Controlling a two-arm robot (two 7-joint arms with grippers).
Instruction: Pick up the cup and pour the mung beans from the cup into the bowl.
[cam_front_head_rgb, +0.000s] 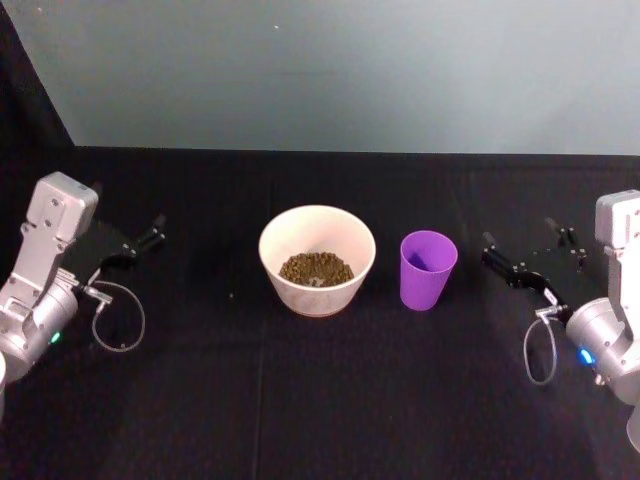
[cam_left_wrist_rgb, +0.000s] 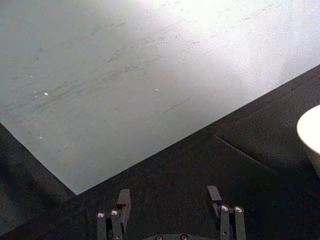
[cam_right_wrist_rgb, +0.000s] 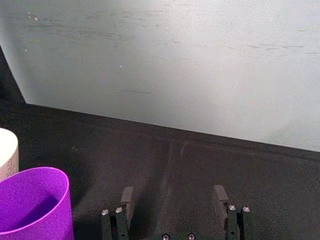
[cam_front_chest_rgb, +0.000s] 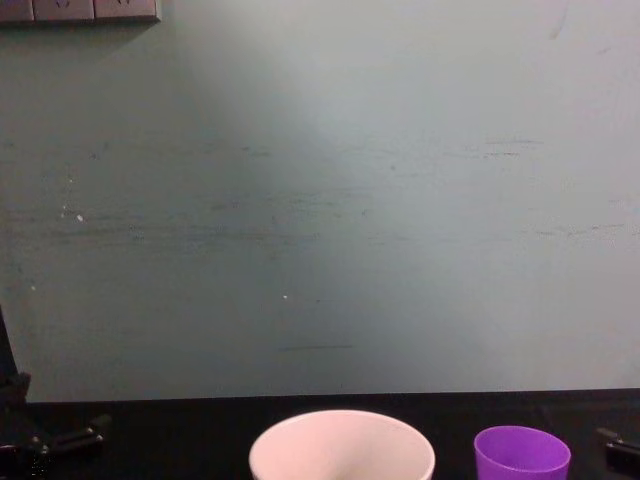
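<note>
On black table (cam_front_head_rgb: 200, 400), centre: bowl (cam_front_head_rgb: 317, 258) holding mung beans (cam_front_head_rgb: 316, 268); just beside, apart, upright purple cup (cam_front_head_rgb: 428, 269) (likely light, smooth, slippery; best gripped mid-wall). Right gripper (cam_front_head_rgb: 531, 256) near cup, fingers apart, empty; left gripper (cam_front_head_rgb: 132, 247) parked, likewise apart.

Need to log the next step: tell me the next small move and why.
Probably none is needed: the beans already lie in the bowl, the cup stands upright beside it looking empty, and both the left claw and right claw are open, off to the sides.
</note>
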